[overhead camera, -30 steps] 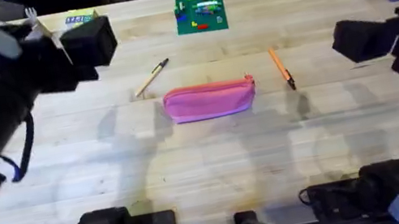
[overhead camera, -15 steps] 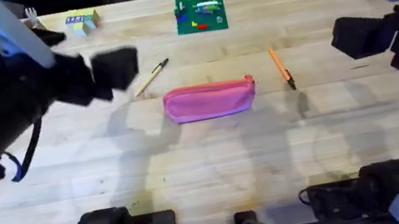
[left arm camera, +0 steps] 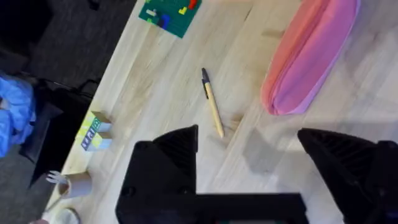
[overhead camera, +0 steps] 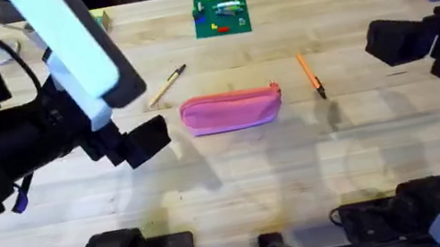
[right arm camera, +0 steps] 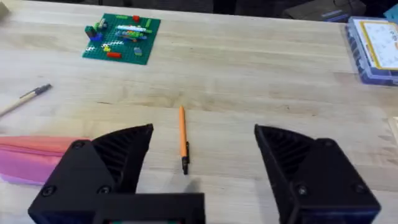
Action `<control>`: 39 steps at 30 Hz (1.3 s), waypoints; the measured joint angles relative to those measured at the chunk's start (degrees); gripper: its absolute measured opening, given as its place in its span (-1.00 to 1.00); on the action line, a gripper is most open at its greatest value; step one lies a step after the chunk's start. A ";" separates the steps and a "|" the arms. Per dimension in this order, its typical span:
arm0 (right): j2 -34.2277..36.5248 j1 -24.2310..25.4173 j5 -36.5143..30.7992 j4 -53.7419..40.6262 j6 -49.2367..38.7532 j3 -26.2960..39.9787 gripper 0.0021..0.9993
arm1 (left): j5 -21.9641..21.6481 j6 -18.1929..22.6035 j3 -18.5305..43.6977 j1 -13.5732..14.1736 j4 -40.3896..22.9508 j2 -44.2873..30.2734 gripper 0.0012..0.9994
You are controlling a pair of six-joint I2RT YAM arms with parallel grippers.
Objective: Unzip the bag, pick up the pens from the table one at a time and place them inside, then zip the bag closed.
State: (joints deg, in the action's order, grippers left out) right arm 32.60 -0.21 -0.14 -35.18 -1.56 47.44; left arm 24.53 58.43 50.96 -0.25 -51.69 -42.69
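None of the steps is done: the bag [overhead camera: 230,110] lies zipped beside the left pincer [left arm camera: 249,165], both pens [overhead camera: 168,85] out; both pincers gape empty.

The pencil pouch [overhead camera: 231,110] is plain pink. One pen [overhead camera: 310,74] is orange with a dark tip; the other pen [overhead camera: 168,85] is tan with a black end. The table [overhead camera: 237,170] is light wood with visible grain. The small board [overhead camera: 221,15] is green — dotted with red, yellow, blue and white pieces — and both grippers' fingers [right arm camera: 112,158] are black
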 joint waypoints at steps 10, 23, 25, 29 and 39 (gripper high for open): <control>0.00 0.00 0.00 0.02 0.00 0.00 1.00 | 0.20 3.53 0.00 0.00 0.00 -0.06 0.99; 0.00 0.00 0.00 0.02 0.00 0.00 1.00 | 2.65 4.63 0.00 0.00 -1.68 -3.04 0.99; 0.00 0.00 0.00 0.02 0.00 0.00 1.00 | 2.91 4.64 0.00 0.00 -1.68 -4.95 0.99; 0.00 0.00 0.00 0.02 -0.01 0.00 1.00 | 4.60 4.65 0.00 0.00 1.75 -12.55 0.99; 0.00 0.00 0.00 0.02 0.00 0.00 1.00 | 11.43 7.44 0.00 0.00 4.30 -25.83 0.99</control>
State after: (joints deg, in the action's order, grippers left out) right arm 32.60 -0.21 -0.14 -35.16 -1.56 47.44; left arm 35.96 65.87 50.96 -0.25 -47.39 -68.52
